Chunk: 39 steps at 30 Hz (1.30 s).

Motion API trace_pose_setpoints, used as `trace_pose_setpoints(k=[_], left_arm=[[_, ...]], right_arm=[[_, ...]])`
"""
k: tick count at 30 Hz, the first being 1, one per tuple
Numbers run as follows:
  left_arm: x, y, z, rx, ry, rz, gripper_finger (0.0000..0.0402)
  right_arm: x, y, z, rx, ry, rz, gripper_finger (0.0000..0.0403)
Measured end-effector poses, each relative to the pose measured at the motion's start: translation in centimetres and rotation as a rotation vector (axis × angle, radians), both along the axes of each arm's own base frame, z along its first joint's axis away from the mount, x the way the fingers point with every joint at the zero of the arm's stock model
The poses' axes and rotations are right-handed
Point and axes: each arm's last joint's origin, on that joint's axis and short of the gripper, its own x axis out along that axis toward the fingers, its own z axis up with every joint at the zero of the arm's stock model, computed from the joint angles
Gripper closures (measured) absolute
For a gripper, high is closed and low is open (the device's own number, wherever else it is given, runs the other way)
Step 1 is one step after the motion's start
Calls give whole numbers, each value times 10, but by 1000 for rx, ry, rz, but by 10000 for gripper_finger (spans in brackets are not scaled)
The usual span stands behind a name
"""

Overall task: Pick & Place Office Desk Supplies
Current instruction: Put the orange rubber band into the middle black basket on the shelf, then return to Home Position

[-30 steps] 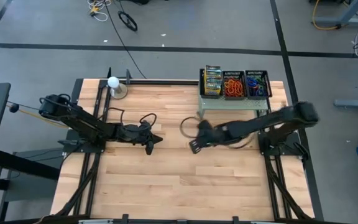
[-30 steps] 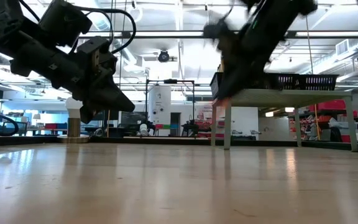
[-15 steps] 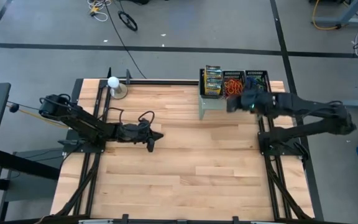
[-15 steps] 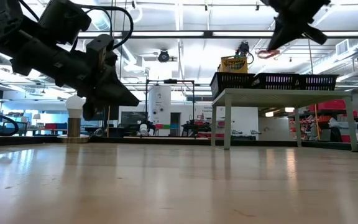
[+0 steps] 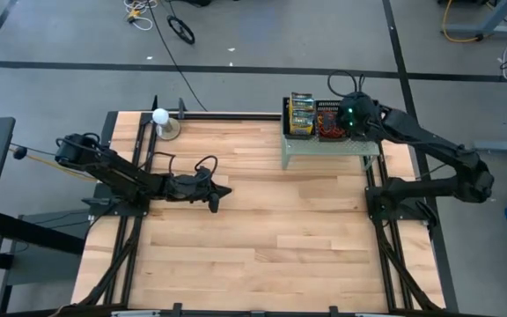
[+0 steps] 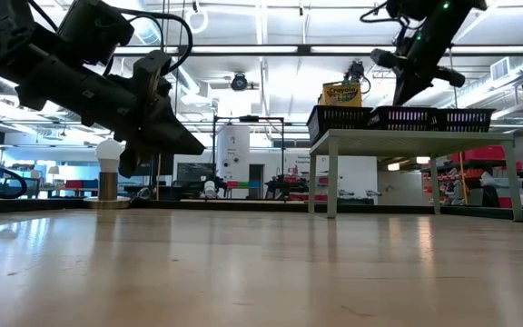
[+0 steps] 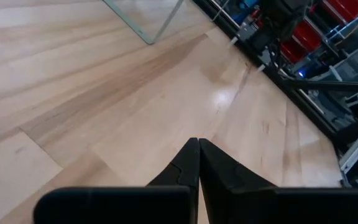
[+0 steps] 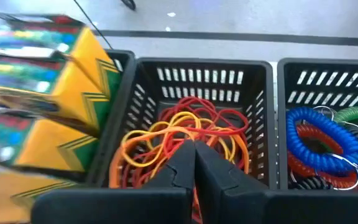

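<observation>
Both end effectors closed: left low, right raised.

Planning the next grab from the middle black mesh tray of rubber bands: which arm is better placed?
Right: its gripper, fingers shut, hovers directly over that tray. The left gripper waits at mid-table, far away.

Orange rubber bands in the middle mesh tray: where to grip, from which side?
Take a raised loop atop the orange rubber bands, coming straight down into the middle mesh tray. Its walls block any sideways approach, and the tangle humps up mid-tray. The right gripper hovers shut just above.
</observation>
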Motion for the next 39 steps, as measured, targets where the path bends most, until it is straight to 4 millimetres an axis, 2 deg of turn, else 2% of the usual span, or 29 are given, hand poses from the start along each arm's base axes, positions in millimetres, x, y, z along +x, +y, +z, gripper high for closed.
trace_pose_setpoints(k=[10, 16, 20, 23, 26, 29, 34, 39], left_arm=[[0, 1, 0, -2, -6, 40, 394], [0, 0, 0, 42, 9, -5, 394], [0, 1, 0, 99, 23, -18, 394], [0, 2, 0, 156, 35, 24, 394], [-1, 4, 1, 189, 37, 89, 394], [-1, 7, 1, 215, 46, 106, 394], [2, 12, 6, 257, 4, -10, 394], [8, 15, 30, 332, -250, -242, 394]], right_arm=[[0, -10, -6, 12, 46, -14, 305], [-9, -7, 2, -32, 77, 47, 280], [-15, 8, 13, -84, 91, 227, 300], [-15, 24, 18, -165, 78, 376, 346], [-17, 38, 13, -255, -11, 474, 393], [-18, 52, 0, -327, -144, 600, 389], [-20, 72, -26, -394, -296, 820, 398], [-29, 80, -45, -325, -304, 828, 377]])
